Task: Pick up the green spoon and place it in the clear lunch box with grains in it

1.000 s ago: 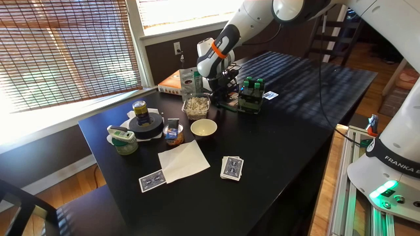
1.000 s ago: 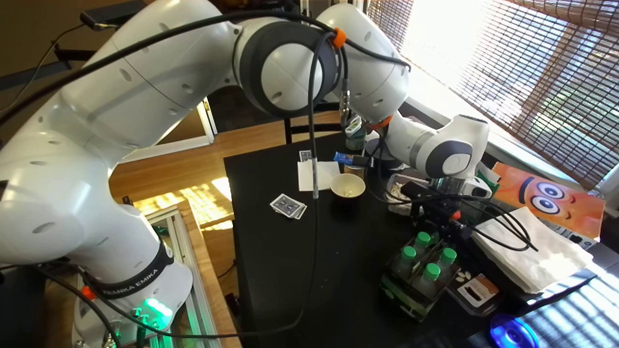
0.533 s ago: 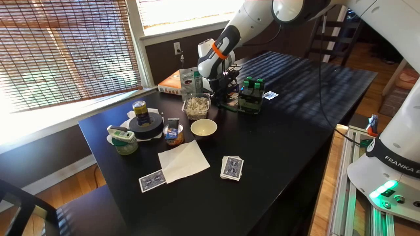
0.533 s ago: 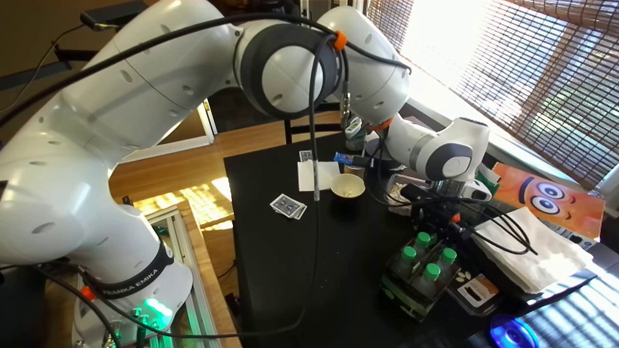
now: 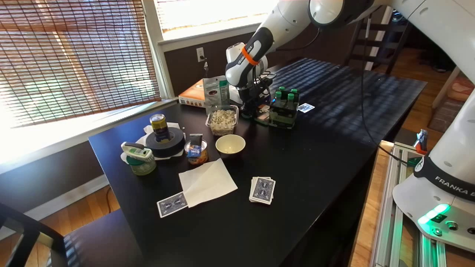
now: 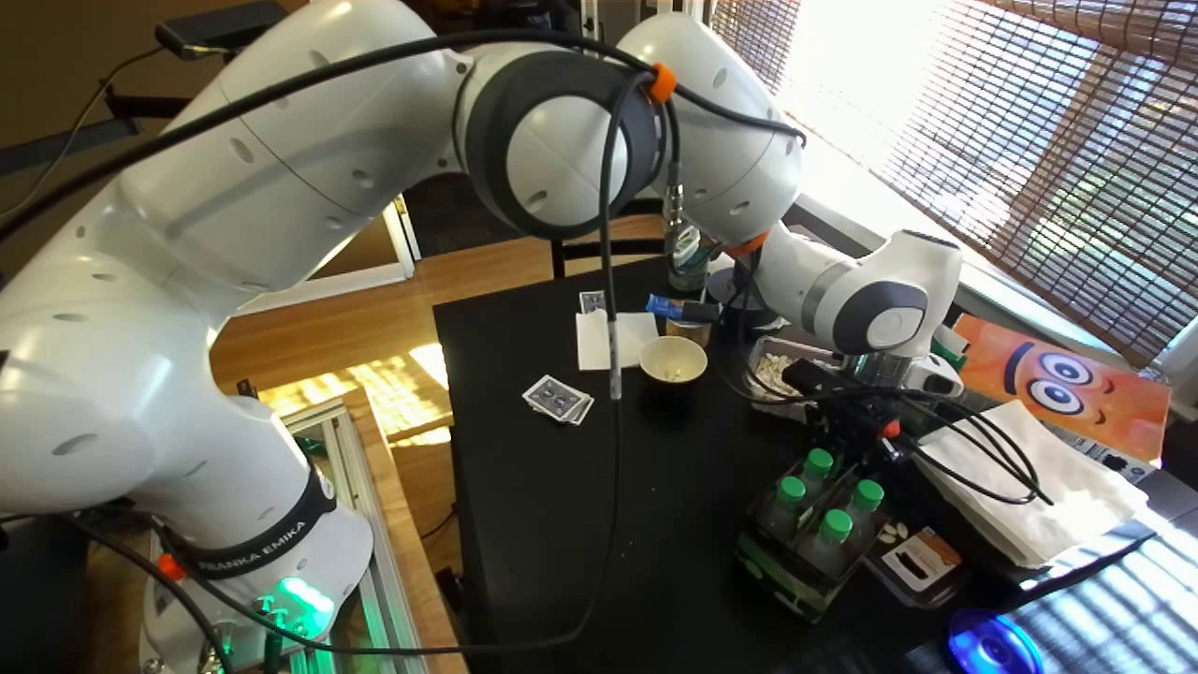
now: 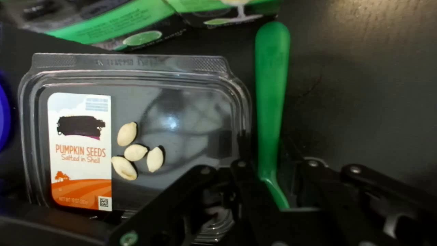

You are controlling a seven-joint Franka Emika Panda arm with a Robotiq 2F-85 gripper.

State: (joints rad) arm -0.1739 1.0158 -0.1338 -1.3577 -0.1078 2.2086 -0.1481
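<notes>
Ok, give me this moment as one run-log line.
phase: pick, likely; tool: straddling green spoon, grip unclear; spoon: alongside pumpkin-seed container; clear lunch box with grains: spoon not in it yet

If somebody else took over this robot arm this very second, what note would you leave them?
Tool: down at the slim green spoon, its black fingers on either side of the handle's narrow end; whether they grip it, I can't tell.
Things: the spoon is beside a flat, clear plastic pumpkin-seed box. The goal, a squarish, see-through plastic box of pale grains, stands near the round cream bowl.
Done: tool positioned at the spoon. The spoon is not yet in the grain box.
Left: make sure of the grip, lift, carry the spoon over and set it in.
</notes>
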